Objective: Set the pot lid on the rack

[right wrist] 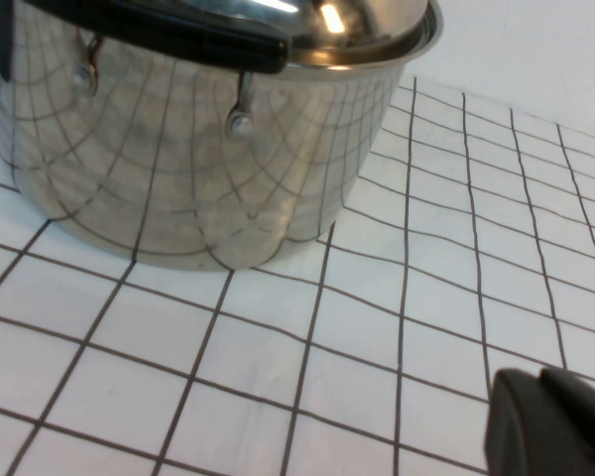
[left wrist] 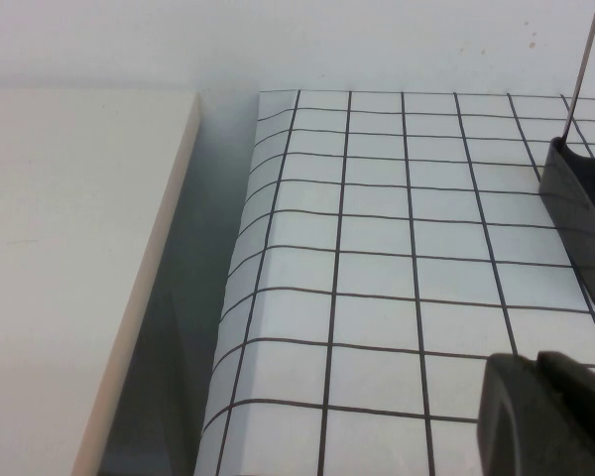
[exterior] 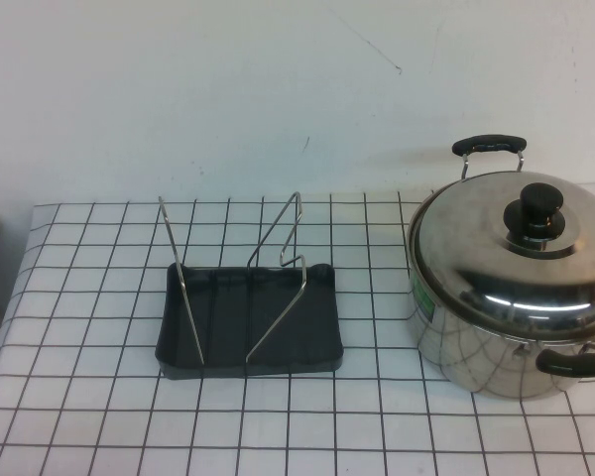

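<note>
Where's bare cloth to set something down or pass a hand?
Free: the gap between the rack and the pot, the front strip, and left of the rack. Crowded: the right side, where the pot lid sits on the pot. Left gripper and right gripper hang well above the table, shut.

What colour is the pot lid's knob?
Black, on the pot lid; clearest in the high view.
</note>
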Robot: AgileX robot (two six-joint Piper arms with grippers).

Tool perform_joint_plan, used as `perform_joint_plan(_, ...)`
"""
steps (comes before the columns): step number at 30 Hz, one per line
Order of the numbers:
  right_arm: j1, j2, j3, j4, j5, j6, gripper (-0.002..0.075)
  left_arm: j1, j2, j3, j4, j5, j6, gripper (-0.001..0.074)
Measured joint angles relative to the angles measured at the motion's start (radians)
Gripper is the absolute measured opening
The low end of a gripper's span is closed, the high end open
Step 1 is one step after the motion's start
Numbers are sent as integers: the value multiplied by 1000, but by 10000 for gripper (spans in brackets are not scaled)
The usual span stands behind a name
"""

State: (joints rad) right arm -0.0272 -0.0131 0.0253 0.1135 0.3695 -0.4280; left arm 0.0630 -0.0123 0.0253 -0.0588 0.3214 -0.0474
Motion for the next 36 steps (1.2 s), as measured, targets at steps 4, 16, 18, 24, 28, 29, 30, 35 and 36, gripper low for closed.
perform_joint_plan(4, 0, 0, 0, 0, 0, 0, -3, 0, 0, 0, 0, 0, 0, -3)
perform_joint_plan(16, 0, 0, 0, 0, 0, 0, -3, 0, 0, 0, 0, 0, 0, -3)
perform_joint_plan(18, 0, 0, 0, 0, 0, 0, -3, 0, 0, 0, 0, 0, 0, -3)
perform_joint_plan(24, 0, 0, 0, 11, 0, 0, -3, 0, 0, 0, 0, 0, 0, -3)
perform_joint_plan(28, 0, 0, 0, 21, 0, 0, -3, 0, 0, 0, 0, 0, 0, -3)
perform_joint_plan(29, 0, 0, 0, 26, -4, 0, -3, 0, 0, 0, 0, 0, 0, -3)
perform_joint_plan(30, 0, 0, 0, 32, -6, 0, -3, 0, 0, 0, 0, 0, 0, -3)
perform_joint_plan(35, 0, 0, 0, 160, -13, 0, -3, 0, 0, 0, 0, 0, 0, -3)
perform_joint_plan(36, 0, 0, 2, 208, -13, 0, -3, 0, 0, 0, 0, 0, 0, -3)
